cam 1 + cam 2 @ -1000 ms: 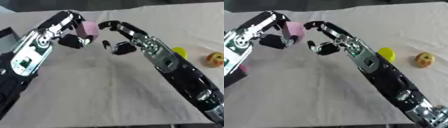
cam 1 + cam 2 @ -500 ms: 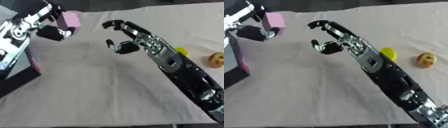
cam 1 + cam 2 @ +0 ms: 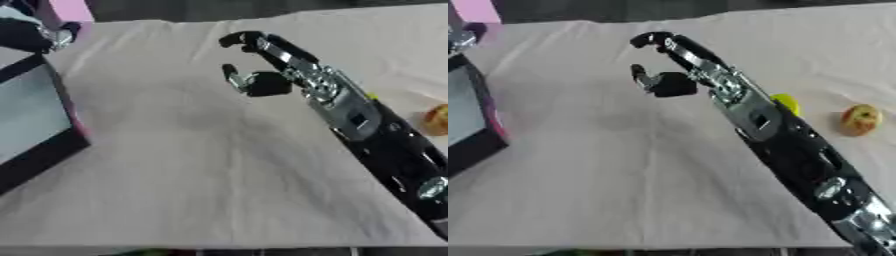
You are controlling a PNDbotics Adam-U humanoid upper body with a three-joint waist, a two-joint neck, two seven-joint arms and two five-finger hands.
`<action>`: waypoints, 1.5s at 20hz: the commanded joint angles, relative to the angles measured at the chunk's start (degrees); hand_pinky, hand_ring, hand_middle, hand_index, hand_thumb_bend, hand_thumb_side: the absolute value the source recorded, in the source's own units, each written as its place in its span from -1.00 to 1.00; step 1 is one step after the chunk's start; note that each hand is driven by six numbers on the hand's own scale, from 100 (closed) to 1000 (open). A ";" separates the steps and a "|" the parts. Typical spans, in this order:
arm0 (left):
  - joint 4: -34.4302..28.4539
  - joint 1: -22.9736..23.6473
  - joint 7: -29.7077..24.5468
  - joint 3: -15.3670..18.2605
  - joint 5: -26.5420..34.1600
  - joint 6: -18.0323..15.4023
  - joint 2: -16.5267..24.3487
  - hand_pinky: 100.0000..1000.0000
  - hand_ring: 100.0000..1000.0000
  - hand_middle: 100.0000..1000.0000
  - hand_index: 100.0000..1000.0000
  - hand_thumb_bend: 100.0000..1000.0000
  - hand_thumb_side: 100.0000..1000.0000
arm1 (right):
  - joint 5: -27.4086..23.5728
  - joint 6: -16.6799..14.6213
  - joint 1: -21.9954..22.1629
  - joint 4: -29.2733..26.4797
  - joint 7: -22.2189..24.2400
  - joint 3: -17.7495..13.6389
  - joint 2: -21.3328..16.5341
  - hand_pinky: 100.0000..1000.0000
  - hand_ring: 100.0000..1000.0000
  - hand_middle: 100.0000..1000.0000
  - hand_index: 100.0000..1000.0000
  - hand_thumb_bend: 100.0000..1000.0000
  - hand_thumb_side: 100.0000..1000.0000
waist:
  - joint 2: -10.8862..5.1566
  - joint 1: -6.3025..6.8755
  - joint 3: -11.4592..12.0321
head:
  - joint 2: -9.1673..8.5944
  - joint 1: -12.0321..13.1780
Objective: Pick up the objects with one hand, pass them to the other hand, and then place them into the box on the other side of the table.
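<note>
A pink block [image 3: 72, 10] shows at the top left corner, held in my left hand [image 3: 39, 36], whose fingers curl round it. The hand and block hover by the far end of the box [image 3: 54, 148], a black-rimmed box with a pale inside and a pink side, at the table's left edge. My right hand [image 3: 259, 75] hangs over the middle of the cloth. Its fingers and thumb are relaxed and apart, with nothing between them. A yellow object [image 3: 785, 103] and a red-yellow fruit [image 3: 859, 120] lie on the cloth to the right, beside my right forearm.
A pale cloth [image 3: 192, 170] covers the table. My right forearm [image 3: 385, 150] runs from the lower right corner towards the middle. The table's near edge runs along the bottom of the views.
My left hand has carried the pink block left and away from my right hand, up to the box. My right hand stays open over the middle. More of the box now shows.
</note>
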 commanded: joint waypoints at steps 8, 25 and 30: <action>1.21 5.53 -0.64 4.84 2.19 0.62 9.95 0.41 0.28 -0.04 -0.20 -0.89 -1.00 | -0.58 0.40 -0.65 -2.99 0.01 -0.98 -2.31 0.88 0.92 0.60 0.62 -1.00 -0.72 | -1.24 -0.38 -0.11 | -0.49 6.11; 16.72 7.16 -5.14 6.58 -6.66 -5.65 7.38 0.46 0.34 0.08 0.08 -0.54 -1.00 | 0.25 1.44 -0.41 -3.52 -1.90 -1.24 -1.92 0.87 0.91 0.58 0.61 -1.00 -0.68 | -0.48 -1.98 -0.31 | -1.42 9.55; 19.23 6.89 -6.30 7.32 -10.71 -6.49 6.76 0.60 0.53 0.36 0.49 0.02 -0.28 | 0.39 1.61 -0.29 -3.44 -1.92 -1.25 -1.81 0.88 0.91 0.58 0.61 -1.00 -0.66 | -0.38 -2.00 -0.35 | -1.50 9.33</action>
